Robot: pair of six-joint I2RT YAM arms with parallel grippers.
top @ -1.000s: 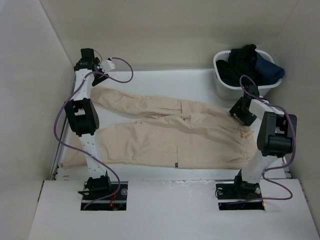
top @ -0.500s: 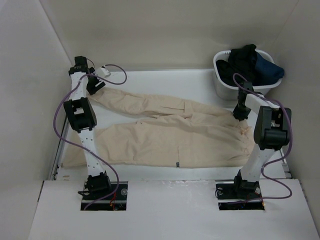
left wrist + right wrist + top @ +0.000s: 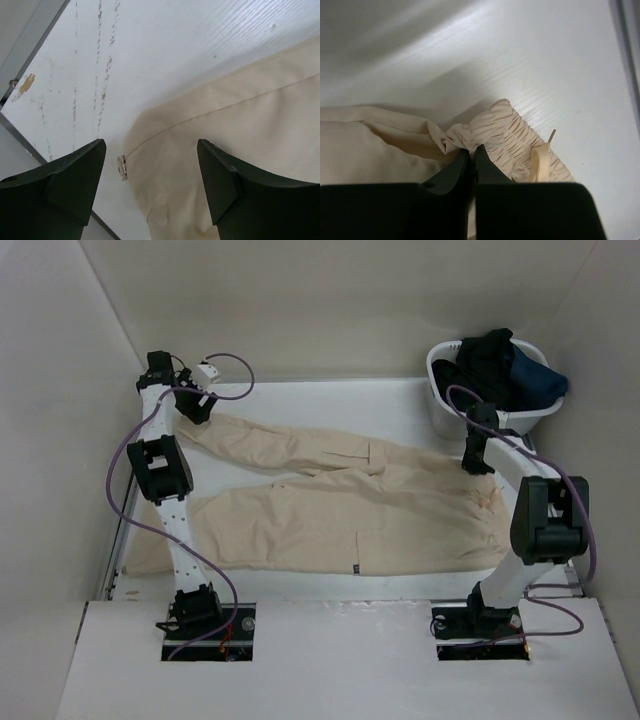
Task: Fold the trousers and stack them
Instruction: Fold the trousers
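The soft, floppy trousers point(image 3: 330, 500) lie flat across the table point(image 3: 330, 405), best held by their ends: the right gripper point(image 3: 472, 148) pinches the stretchy waist point(image 3: 507, 127) at the far right, the left gripper point(image 3: 150, 145) hangs open over the far-left leg end point(image 3: 172, 117).

White table point(image 3: 330, 400), plain off-white walls point(image 3: 330, 300) on three sides (soft even light).

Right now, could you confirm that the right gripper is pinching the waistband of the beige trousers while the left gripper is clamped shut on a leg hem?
Not quite. The left gripper is open, its jaws wide apart over the leg hem without gripping it, as the left wrist view shows. The right gripper is indeed pinching the waistband of the trousers.
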